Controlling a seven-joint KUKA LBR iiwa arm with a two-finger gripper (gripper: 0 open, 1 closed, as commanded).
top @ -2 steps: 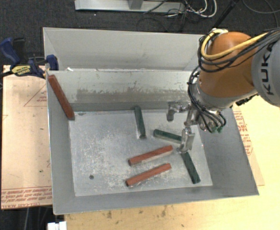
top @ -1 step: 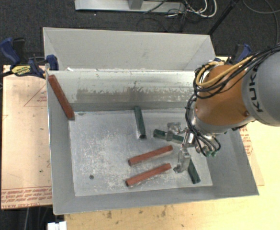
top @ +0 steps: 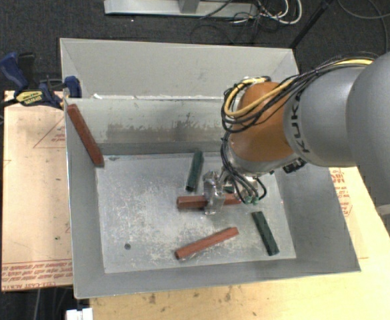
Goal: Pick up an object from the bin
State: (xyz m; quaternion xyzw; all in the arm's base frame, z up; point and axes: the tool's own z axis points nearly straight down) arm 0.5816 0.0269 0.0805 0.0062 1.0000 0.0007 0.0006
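Observation:
My gripper is low in the middle of the bin, right over a red-brown flat stick that lies flat and crosswise on the floor. The gripper's metal body covers the stick's middle, and the stick's ends show on either side. A dark green stick lies just behind it, pointing toward the back wall. Another dark green stick lies to the front right. A second red-brown stick lies slantwise near the front.
A third red-brown stick leans against the bin's left wall at the back. The arm with its orange cover and cables hangs over the bin's right half. The left part of the floor is bare metal.

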